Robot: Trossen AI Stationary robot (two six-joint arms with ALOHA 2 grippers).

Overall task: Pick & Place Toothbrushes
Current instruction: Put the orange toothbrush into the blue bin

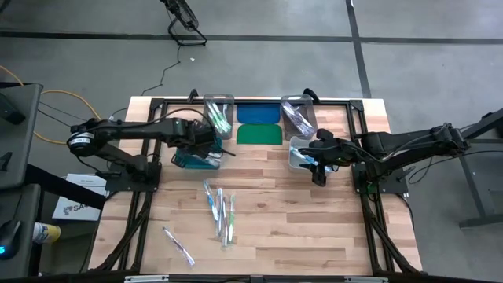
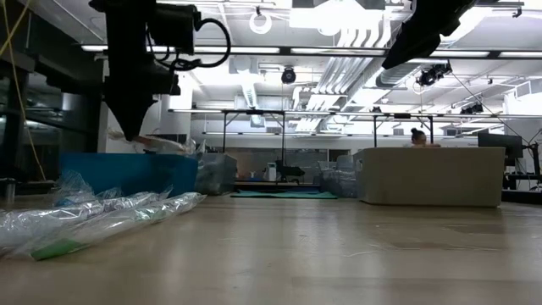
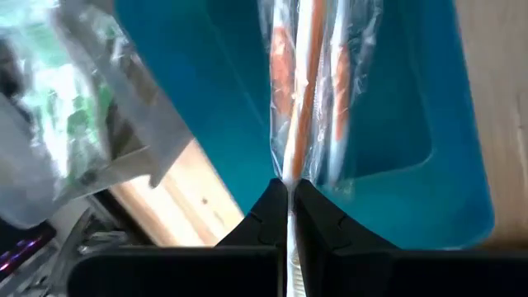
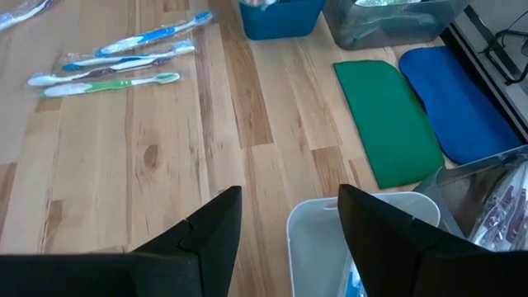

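My left gripper hangs over the teal bin, shut on a clear-wrapped toothbrush with orange parts. Several wrapped toothbrushes lie flat on the wood near the middle, and one more lies nearer the front left. My right gripper stands open above the near rim of a white bin and holds nothing. A clear bin holds green toothbrushes; another clear bin holds purplish ones. My left gripper pinches one end of the wrapped toothbrush between its two fingertips. The fingers slant down from above. The brush runs on past the fingers, lifted clear above the teal bin's inside; in the low view it sticks out sideways from the fingertips.
A blue lid and a green lid lie flat between the two clear bins at the far side. The black frame rails run along the table's left and right edges. Bare wood lies at the front right.
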